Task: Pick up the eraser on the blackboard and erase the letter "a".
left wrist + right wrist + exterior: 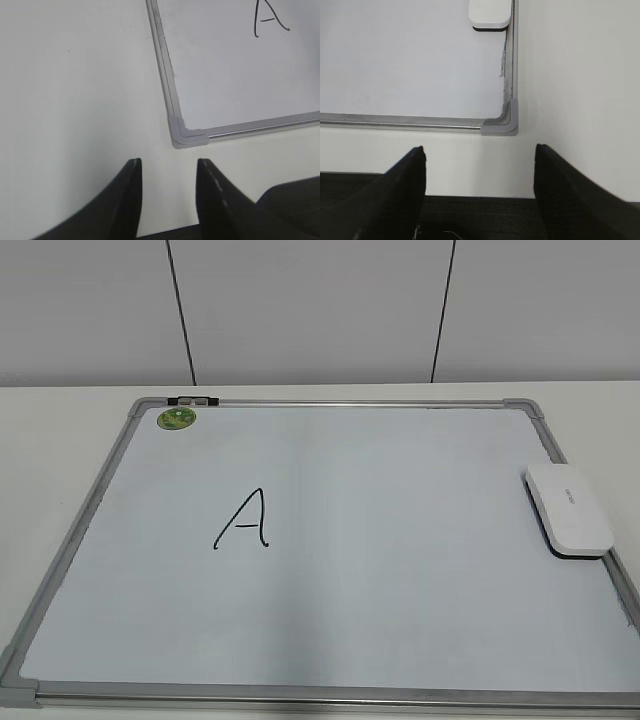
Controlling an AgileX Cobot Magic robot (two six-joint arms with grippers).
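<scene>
The blackboard (400,590) is a white dry-erase board with a grey frame, lying flat on the table. The white eraser (568,510) lies on its right edge and also shows at the top of the right wrist view (490,12). A black capital "A" (243,520) is written left of centre; its lower part shows in the left wrist view (270,17). No lowercase "a" is in view. My left gripper (168,161) is open and empty, over the table near the board's front left corner. My right gripper (480,147) is open and empty, short of the front right corner.
A round green sticker (177,419) sits at the board's far left corner next to a small dark clip (193,400). White table surface (75,100) surrounds the board. A wall with dark vertical seams stands behind. Neither arm shows in the exterior view.
</scene>
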